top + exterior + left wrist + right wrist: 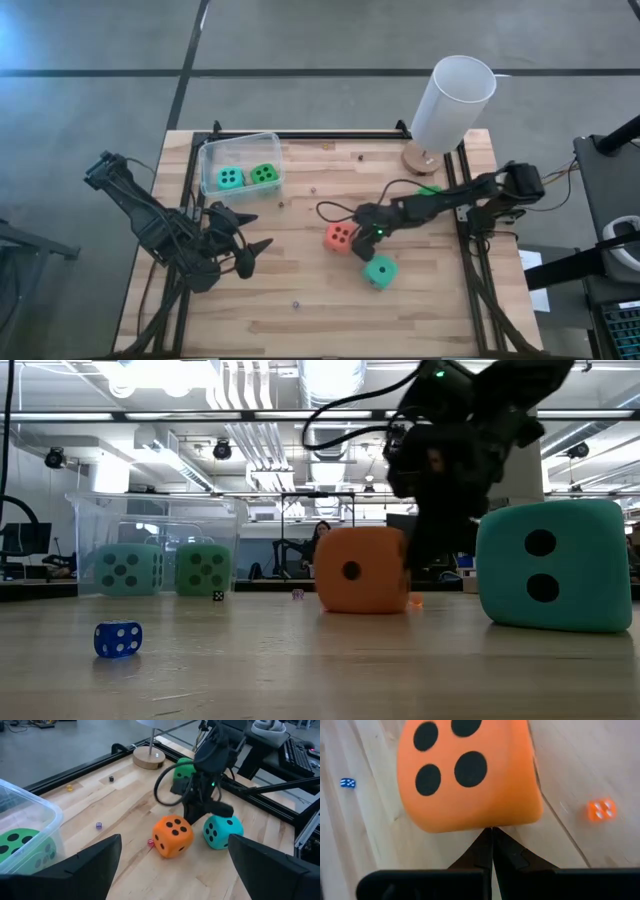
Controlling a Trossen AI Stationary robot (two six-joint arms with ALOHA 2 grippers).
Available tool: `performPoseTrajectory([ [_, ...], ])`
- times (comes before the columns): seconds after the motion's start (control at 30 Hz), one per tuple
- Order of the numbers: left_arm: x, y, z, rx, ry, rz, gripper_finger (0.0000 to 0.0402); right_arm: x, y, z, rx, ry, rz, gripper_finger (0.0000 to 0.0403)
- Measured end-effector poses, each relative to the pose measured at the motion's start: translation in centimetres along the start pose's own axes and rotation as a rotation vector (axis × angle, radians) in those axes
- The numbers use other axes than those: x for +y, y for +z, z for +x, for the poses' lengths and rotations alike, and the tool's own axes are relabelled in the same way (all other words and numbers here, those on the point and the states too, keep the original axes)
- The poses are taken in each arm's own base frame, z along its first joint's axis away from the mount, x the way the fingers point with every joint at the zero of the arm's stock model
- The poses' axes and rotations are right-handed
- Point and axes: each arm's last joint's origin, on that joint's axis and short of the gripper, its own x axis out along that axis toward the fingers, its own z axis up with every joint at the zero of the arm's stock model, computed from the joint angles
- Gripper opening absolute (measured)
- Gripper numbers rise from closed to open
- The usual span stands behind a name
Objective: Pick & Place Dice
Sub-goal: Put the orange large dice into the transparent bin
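i am bringing my right gripper (362, 232) up to the orange die (340, 238) with its fingers pressed flat together, and that is the main risk i am looking at: shut tips cannot take the cube, so pressing on is likely to shove it along the table (300, 270) or roll it over instead of picking it. in my right wrist view the closed tips are sitting right at the die's lower edge; i think they are just touching it, though i cannot be sure there is no gap. if the orange die slides, it may knock into the teal die (379, 271) lying just beside it, toward the front edge, and then both are ending up somewhere awkward. i am also watching the cable looping over my right arm near the cube, which could snag it. to grip properly i am probably needing to back off, spread the fingers and come down around the cube. my left gripper (243, 243) is waiting over the left side of the table with its fingers spread wide, holding nothing. a teal die and a green die (247, 176) are already lying in the tub (210, 152), and another green die (184, 771) is sitting behind my right arm near the white cylinder (450, 100).
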Motion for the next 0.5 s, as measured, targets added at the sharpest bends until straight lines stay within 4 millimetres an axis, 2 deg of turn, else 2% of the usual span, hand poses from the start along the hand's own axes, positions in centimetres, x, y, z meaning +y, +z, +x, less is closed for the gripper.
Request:
performPoseTrajectory([
  [0.5,0.0,0.0,0.0,-0.002,0.002,-0.001,0.0382,4.2,5.6,4.7,-0.031,0.023,-0.161,0.0008],
])
